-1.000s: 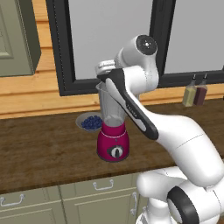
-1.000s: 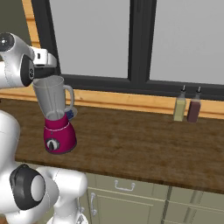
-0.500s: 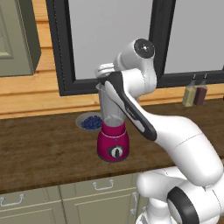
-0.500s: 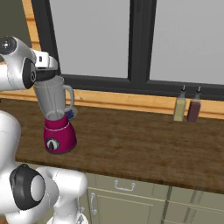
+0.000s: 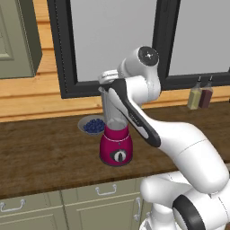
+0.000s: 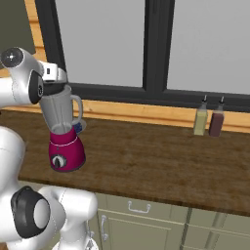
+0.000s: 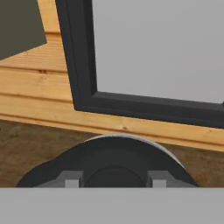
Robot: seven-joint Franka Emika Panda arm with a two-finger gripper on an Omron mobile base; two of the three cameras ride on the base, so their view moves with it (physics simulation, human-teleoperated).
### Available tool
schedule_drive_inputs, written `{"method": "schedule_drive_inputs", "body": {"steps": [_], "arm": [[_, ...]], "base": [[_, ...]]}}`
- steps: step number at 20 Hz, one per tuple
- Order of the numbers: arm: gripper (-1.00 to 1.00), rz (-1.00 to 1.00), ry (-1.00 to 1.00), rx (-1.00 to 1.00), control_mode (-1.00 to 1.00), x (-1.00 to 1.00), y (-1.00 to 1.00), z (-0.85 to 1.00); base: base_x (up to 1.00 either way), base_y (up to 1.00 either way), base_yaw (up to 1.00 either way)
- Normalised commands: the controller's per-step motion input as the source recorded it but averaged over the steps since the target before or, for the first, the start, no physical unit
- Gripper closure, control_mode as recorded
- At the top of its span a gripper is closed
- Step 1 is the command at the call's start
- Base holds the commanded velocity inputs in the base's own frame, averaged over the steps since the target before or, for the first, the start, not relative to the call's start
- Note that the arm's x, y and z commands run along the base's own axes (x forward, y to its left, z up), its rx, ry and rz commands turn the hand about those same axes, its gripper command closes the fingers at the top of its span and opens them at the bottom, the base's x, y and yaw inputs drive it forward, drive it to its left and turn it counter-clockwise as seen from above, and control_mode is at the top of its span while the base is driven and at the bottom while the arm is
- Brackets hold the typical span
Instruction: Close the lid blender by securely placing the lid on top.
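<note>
Lid [image 7: 116,164], a small round flat black disc with a raised centre, sits between my two dark fingertips [image 7: 73,181] in the hand view, one tip on each side of the raised centre. My gripper [image 7: 114,183] is clamped on it, as far as that view shows. Behind the lid's far edge a pale grey arc shows, likely the jar's rim, so the lid looks to be right over the mouth.

Blender [image 5: 116,134], a tall clear grey-tinted jar on a magenta-red base with a round black-and-white knob, stands on the dark wooden counter [image 5: 45,152], near the back wall under the black-framed window [image 5: 112,40]. From the right base view the jar's side handle points away from my arm, and my hand sits right at the jar's top. I can't tell whether the lid is touching the rim or just above it.

Step in hand, my judgement: final lowering and seating of the lid. Next move calls for a straight push down, keeping the lid level and centred, then letting go.

Grey bowl of blueberries [image 5: 92,126] sits just behind the blender, and two small bottles [image 6: 209,119] stand close together by the window.
</note>
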Motion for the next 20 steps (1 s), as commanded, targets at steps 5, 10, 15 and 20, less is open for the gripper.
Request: {"method": "schedule_drive_inputs", "body": {"steps": [5,10,15,20], "arm": [[1.00,0.00,0.00,0.00,-1.00,0.09,-0.09,-0.01],[1.00,0.00,0.00,0.00,-1.00,0.04,-0.08,0.00],[1.00,0.00,0.00,0.00,-1.00,0.06,-0.01,0.00],[1.00,0.00,0.00,0.00,-1.00,0.10,0.00,0.00]], "base": [[0.00,0.00,0.00],[0.00,0.00,0.00],[0.00,0.00,0.00],[0.00,0.00,0.00]]}}
